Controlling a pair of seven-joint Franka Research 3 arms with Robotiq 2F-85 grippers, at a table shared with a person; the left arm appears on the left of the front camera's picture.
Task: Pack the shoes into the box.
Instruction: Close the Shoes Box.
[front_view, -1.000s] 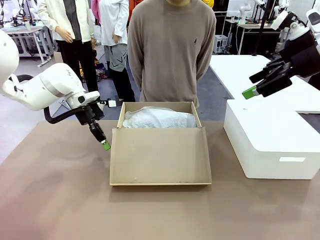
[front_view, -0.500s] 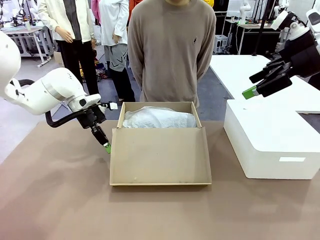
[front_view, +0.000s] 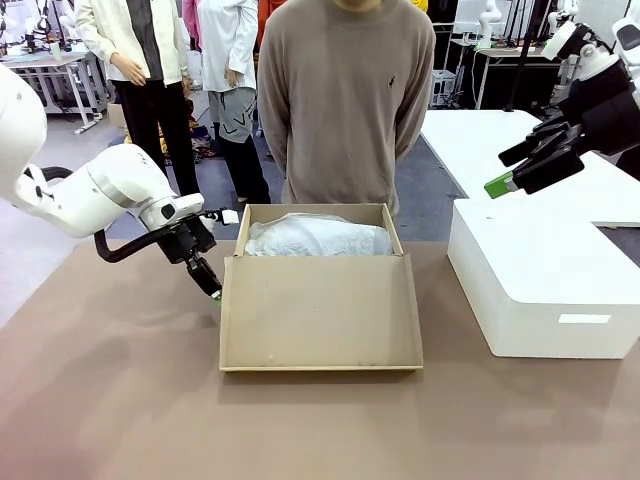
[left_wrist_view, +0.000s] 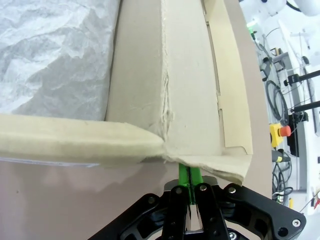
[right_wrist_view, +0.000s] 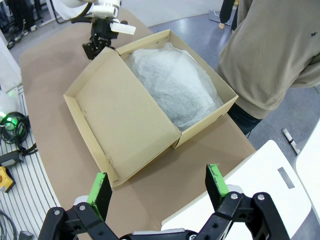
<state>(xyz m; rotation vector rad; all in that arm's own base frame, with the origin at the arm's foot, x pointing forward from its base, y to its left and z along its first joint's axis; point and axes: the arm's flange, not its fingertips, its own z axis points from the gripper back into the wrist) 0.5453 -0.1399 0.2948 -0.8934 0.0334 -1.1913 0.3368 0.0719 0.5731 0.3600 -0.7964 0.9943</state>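
left claw (front_view: 213, 292) pinched closed, under lid corner of box (front_view: 320, 310) | right claw (right_wrist_view: 157, 186) spread wide, high up, right of box

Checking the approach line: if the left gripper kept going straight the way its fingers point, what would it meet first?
Most likely the box: the left gripper, fingers shut, points at the corner of the open lid flap, its tips at the flap's edge. Whether they touch it cannot be told.

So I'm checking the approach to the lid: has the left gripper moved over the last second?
Yes. The left gripper has crept right, toward the left edge of the box lid, its fingers shut and now almost touching it.
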